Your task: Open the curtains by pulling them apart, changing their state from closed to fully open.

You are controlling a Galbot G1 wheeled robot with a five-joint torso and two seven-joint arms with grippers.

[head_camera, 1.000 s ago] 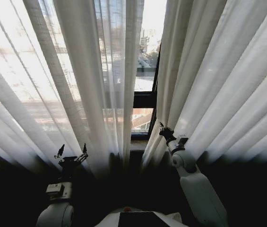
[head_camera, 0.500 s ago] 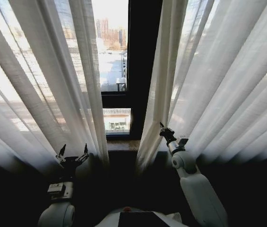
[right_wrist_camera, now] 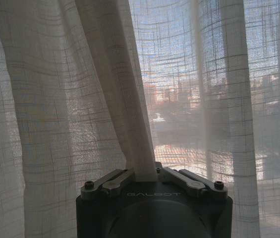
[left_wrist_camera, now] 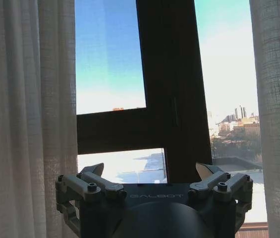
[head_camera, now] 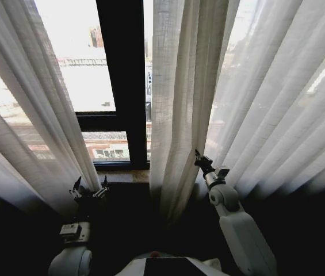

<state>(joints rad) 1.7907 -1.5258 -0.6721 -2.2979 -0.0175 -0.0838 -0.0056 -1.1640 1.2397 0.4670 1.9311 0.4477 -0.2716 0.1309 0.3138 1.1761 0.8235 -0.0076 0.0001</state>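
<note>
The curtains (head_camera: 179, 103) are sheer white with long vertical pleats and a fine woven grid. The window frame (head_camera: 122, 80) is near black. The right end effector (head_camera: 198, 156) is dark on a white arm; the left end effector (head_camera: 88, 187) is dark grey.

High-rise room — sheer curtains (head_camera: 179, 86), city-view window (head_camera: 76, 75)

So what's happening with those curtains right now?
Right gripper shut on right curtain. Left gripper open, at left curtain. Gap shows window frame.
</note>
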